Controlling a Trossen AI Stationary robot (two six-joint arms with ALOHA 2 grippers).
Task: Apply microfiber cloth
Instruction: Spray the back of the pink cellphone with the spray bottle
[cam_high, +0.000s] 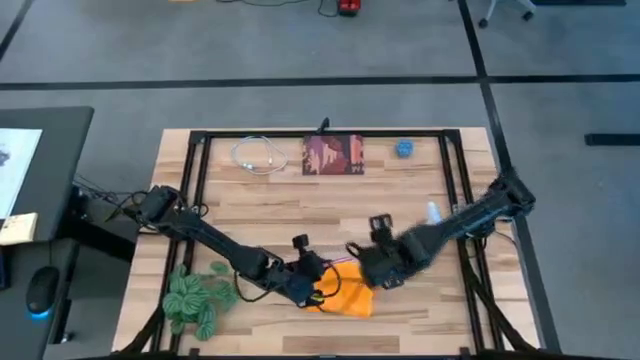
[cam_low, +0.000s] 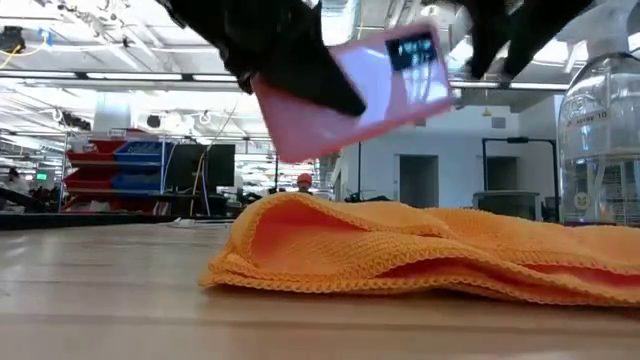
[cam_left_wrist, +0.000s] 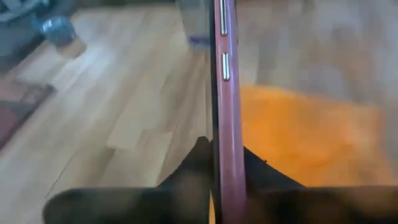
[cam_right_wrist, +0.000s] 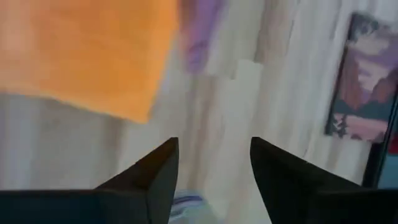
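Observation:
The orange microfiber cloth (cam_high: 347, 298) lies crumpled and folded on the wooden table near its front edge; it also shows in the low view (cam_low: 420, 250) and the right wrist view (cam_right_wrist: 87, 50). My left gripper (cam_left_wrist: 227, 180) is shut on a smartphone in a pink case (cam_low: 350, 90), which hangs tilted just above the cloth. My right gripper (cam_right_wrist: 214, 168) hovers open at the cloth's far right side (cam_high: 364, 262), with nothing between its fingers. My left gripper pinches the phone between its two fingers, one finger (cam_left_wrist: 193, 168) on each flat face, at the end nearest the wrist. The phone's side edge with its buttons (cam_left_wrist: 225, 65) faces the wrist camera. The phone is lifted clear of the cloth and tilted.
A dark red-brown printed square (cam_high: 333, 155), a coiled white cable (cam_high: 258, 158) and a small blue object (cam_high: 403, 149) lie near the far edge. A clear spray bottle (cam_low: 600, 140) stands at the right. A green plant (cam_high: 195, 300) sits at the front left.

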